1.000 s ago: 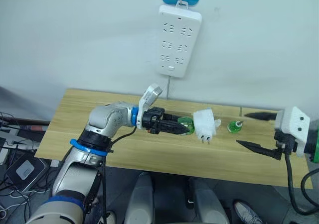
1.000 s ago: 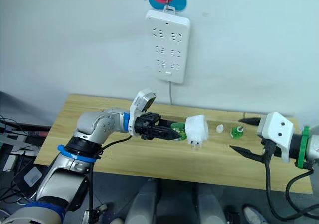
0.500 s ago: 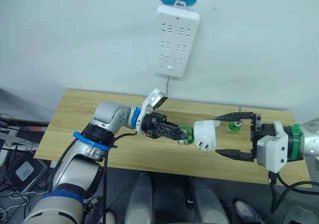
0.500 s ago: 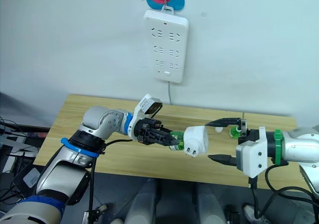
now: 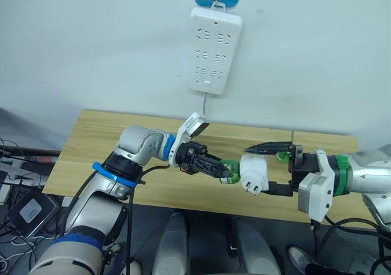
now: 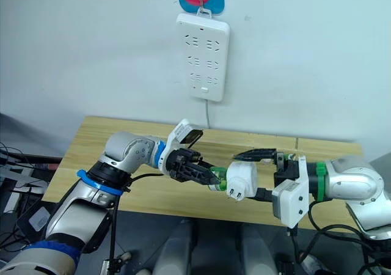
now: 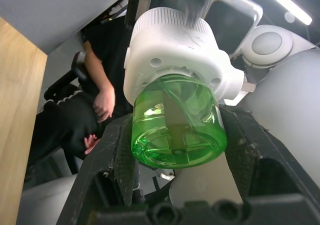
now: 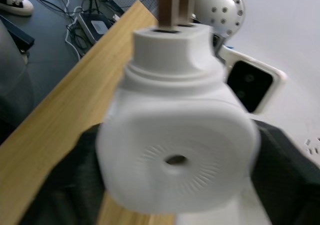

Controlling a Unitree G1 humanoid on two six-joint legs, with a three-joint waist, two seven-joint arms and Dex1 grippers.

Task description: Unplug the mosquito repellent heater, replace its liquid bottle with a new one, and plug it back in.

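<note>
The white mosquito repellent heater (image 5: pixel 253 172) hangs in the air over the table's front edge, its two plug pins pointing down. A green liquid bottle (image 5: pixel 230 170) sits in its left side. My left gripper (image 5: pixel 222 169) is shut on that bottle; the left wrist view shows the bottle (image 7: pixel 177 120) between both black fingers (image 7: pixel 116 160). My right gripper (image 5: pixel 258 168) is open, with one finger above the heater and one below it. The right wrist view has the heater's round vent face (image 8: pixel 175 155) between the jaws. A second green bottle (image 5: pixel 283 157) stands on the table behind the right gripper's upper finger.
A long white power strip (image 5: pixel 215 49) hangs on the wall above the wooden table (image 5: pixel 110 137), under a blue and pink hook. A seated person's arm (image 7: pixel 102 97) shows in the left wrist view. Cables and a device lie on the floor to the left.
My right gripper has swung in from the right and now has its open fingers around the heater. The left gripper has carried the bottle and heater a little toward the front.
</note>
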